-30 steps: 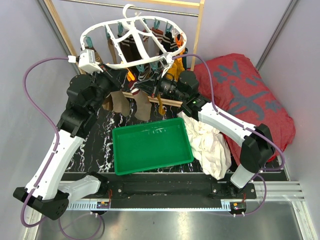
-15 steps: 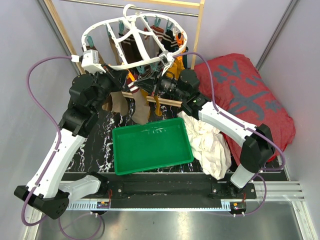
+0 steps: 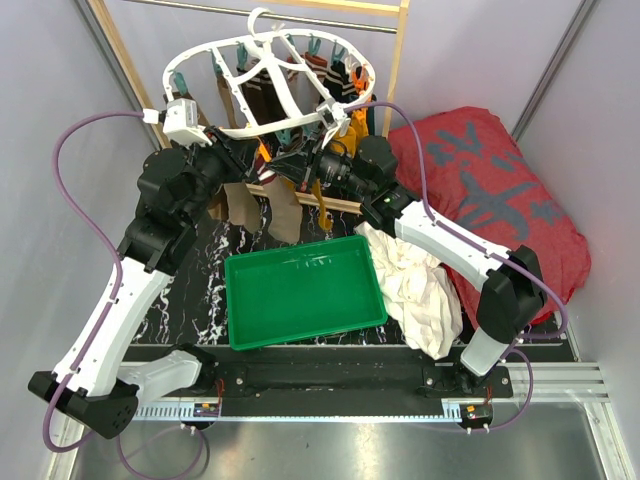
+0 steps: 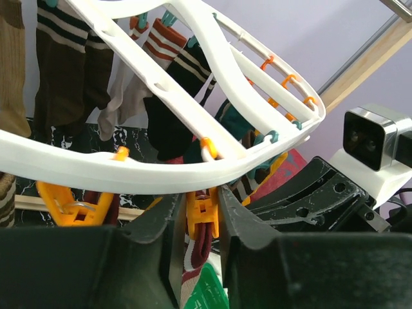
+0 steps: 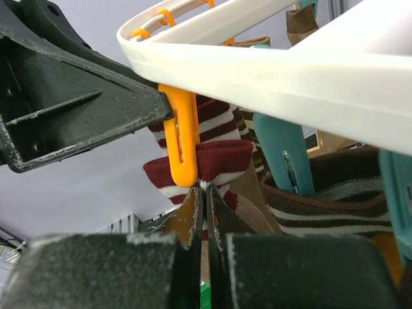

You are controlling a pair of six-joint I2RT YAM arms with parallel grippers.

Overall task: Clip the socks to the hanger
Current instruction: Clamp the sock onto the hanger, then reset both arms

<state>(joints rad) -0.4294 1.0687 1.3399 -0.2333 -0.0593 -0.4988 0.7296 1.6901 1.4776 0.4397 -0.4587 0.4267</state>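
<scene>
Socks [image 3: 285, 205] are hanging lengthwise, toes down, from the tilted hanger [image 3: 200, 62] above the green tray [image 3: 232, 300]. Right gripper [image 5: 205, 219] is pinching a striped sock [image 5: 219, 158]; left gripper [image 4: 201, 193] is bracketing the orange clip [image 5: 182, 138], grip unclear.

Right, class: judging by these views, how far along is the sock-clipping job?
Done: several socks hang clipped on the hanger. In hand: the right gripper pinches a striped sock at the orange clip, which the left gripper flanks. Left: letting go; no loose socks show.

Socks [image 3: 285, 213] hang under the hanger [image 3: 199, 60], behind the tray [image 3: 300, 292].
</scene>
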